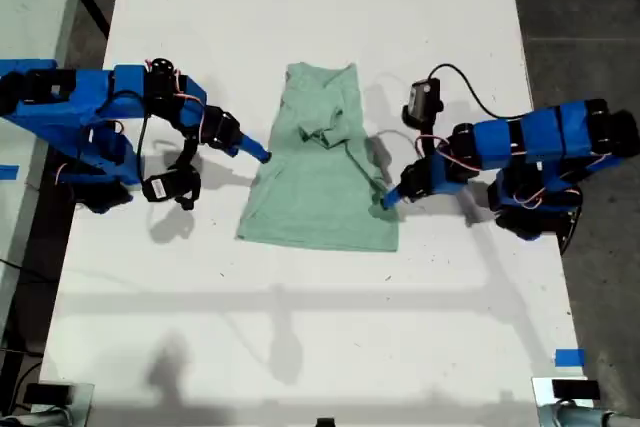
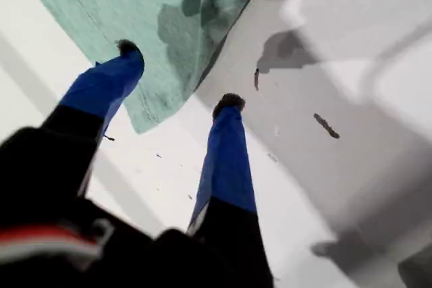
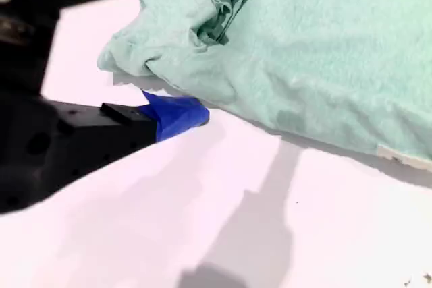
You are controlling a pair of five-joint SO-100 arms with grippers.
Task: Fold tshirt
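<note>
Pale mint-green cloth, the tshirt (image 1: pixel 322 162), lies in the middle of a white table (image 1: pixel 320 7), already narrowed into a long strip with a rumpled bunch near its upper end in the exterior view. Two blue arms flank it.

My first gripper (image 2: pixel 177 75) hovers over a lower corner of the shirt with its jaws spread, one tip above the fabric and the other above bare table, holding nothing.

My second gripper (image 3: pixel 199 45) sits at the shirt's opposite long edge, jaws parted around the bunched fold; whether it pinches the cloth I cannot tell.

The shirt looks light, limp and apt to slide or wrinkle. Its hem corners and the thick folded edge seem the best places to pinch.
</note>
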